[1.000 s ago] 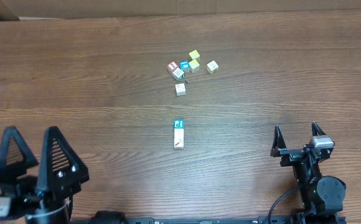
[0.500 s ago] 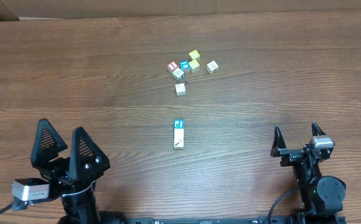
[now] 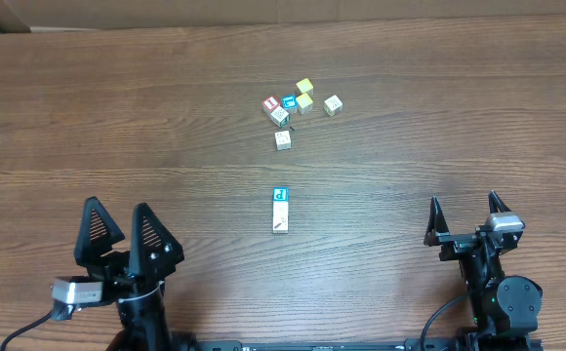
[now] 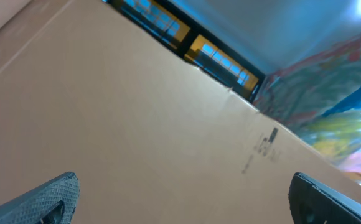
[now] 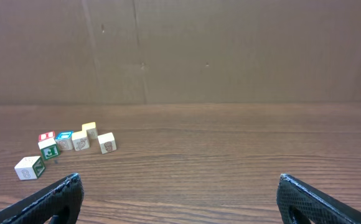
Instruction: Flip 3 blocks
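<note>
A short row of blocks lies at the table's middle. Its far end is a cube with a blue letter [image 3: 280,195], then a pale cube [image 3: 280,211], then a red-edged cube [image 3: 280,225]. My left gripper [image 3: 118,206] stands open at the front left, well apart from them. Its wrist view shows only a cardboard wall between its open fingers [image 4: 43,200]. At the front right my right gripper [image 3: 464,200] is open too, with bare table between its fingers [image 5: 51,202]. The row is out of both wrist views.
A cluster of cubes sits farther back: red-faced [image 3: 270,102], blue [image 3: 288,102], green-marked [image 3: 280,116], two yellow [image 3: 304,87], and pale ones [image 3: 333,104], [image 3: 283,139]. The right wrist view has this cluster [image 5: 65,143] at its left. A cardboard wall [image 5: 180,50] backs the table.
My left arm has moved to the right along the front edge and looks smaller in the overhead view. The right arm and all the blocks have stayed still.
</note>
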Controlling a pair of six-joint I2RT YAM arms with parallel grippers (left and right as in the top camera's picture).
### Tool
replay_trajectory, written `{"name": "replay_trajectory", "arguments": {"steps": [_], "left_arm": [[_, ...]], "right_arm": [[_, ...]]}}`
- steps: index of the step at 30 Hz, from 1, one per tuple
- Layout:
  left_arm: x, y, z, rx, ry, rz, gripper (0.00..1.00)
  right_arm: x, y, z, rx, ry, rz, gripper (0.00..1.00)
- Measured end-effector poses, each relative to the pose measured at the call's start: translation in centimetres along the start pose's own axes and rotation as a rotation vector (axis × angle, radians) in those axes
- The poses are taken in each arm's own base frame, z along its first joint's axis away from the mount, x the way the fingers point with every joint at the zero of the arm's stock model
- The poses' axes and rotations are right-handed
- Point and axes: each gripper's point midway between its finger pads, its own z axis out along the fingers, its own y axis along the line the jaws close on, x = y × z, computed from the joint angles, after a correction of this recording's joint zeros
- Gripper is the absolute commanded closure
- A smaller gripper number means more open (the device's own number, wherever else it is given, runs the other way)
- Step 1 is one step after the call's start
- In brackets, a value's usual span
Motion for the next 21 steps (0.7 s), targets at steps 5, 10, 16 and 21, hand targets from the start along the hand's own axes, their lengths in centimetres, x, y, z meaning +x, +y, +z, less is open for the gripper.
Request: {"name": "replay_trajectory", "arguments": {"steps": [5, 10, 16, 21], "left_arm": [[3.4, 2.7, -0.8, -0.060, 0.067, 0.017, 0.00], [7.2, 5.5, -1.8, -0.144, 0.183, 0.044, 0.00], [10.4, 8.0, -3.2, -0.241, 0.324, 0.085, 0.00], [13.3, 10.3, -5.2, -0.329, 0.472, 0.142, 0.00]], "right_arm": [[0.0, 0.0, 0.0, 0.000, 0.000, 0.000, 0.00], [0.0, 0.0, 0.0, 0.000, 0.001, 0.000, 0.00], [0.0, 0.0, 0.0, 0.000, 0.000, 0.000, 0.00], [0.0, 0.0, 0.0, 0.000, 0.000, 0.000, 0.00]]}}
